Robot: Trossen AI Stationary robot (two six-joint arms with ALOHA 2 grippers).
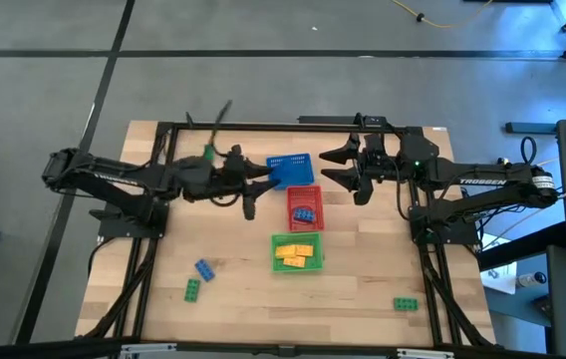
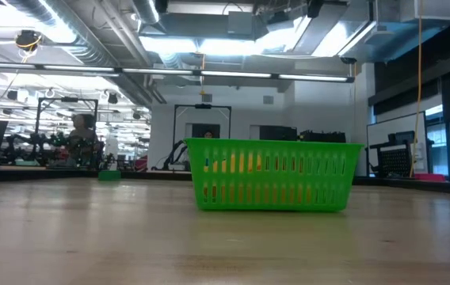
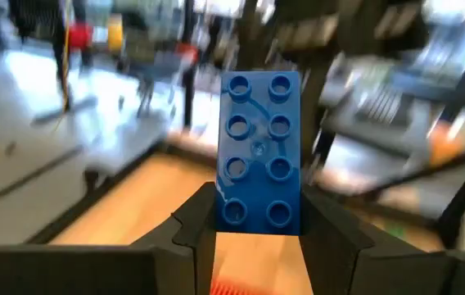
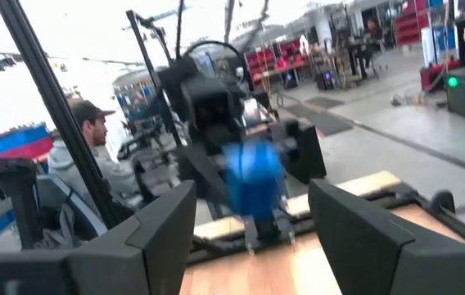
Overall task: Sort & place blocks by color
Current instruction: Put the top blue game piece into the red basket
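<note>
Wooden counter: our left gripper, jaws pinching a blue studded plastic brick, held upright for carrying; right gripper jaws spread, waiting.

The left gripper is beside the blue basket; yellow blocks lie in the green basket, blue ones in the red basket.

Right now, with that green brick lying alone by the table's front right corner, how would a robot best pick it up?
From straight above: the green brick lies flat with bare wood around it. Close the fingers across its two long sides, the narrower span, probably with the nearer right gripper.
</note>
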